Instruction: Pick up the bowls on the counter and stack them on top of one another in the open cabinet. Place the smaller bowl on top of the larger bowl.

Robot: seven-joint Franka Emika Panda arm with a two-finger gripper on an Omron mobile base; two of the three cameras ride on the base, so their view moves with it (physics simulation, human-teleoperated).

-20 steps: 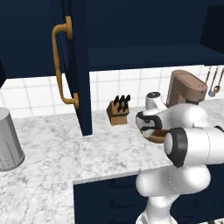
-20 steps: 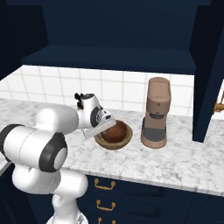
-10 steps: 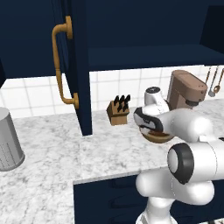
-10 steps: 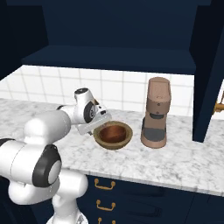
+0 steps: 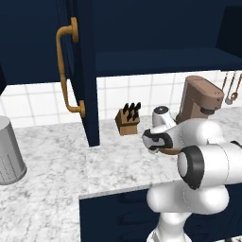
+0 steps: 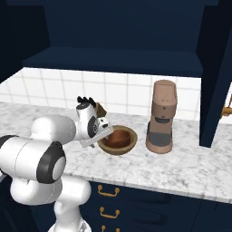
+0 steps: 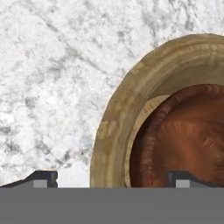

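Observation:
The smaller dark reddish-brown bowl (image 7: 188,140) sits nested inside the larger light tan bowl (image 7: 118,127) on the marble counter (image 7: 52,78). The pair of bowls (image 6: 118,139) stands in front of the backsplash, partly hidden by my arm (image 5: 171,151) in the left base view. My gripper (image 7: 113,179) is open just above the tan bowl's near rim, one fingertip (image 7: 41,178) over bare counter and the other over the dark bowl. The gripper (image 6: 100,135) hangs at the bowls' left edge. The open cabinet (image 5: 160,59) is above, its door (image 5: 82,71) swung out.
A brown coffee machine (image 6: 162,117) stands just right of the bowls. A knife block (image 5: 128,120) sits behind them by the tiled wall. A grey canister (image 5: 7,151) is far left. Utensils (image 5: 230,87) hang at the right. The door's brass handle (image 5: 66,71) juts out.
The hand has dropped lower at the bowls' left rim. The tan bowl has stayed in place, but the dark bowl has settled lower inside it.

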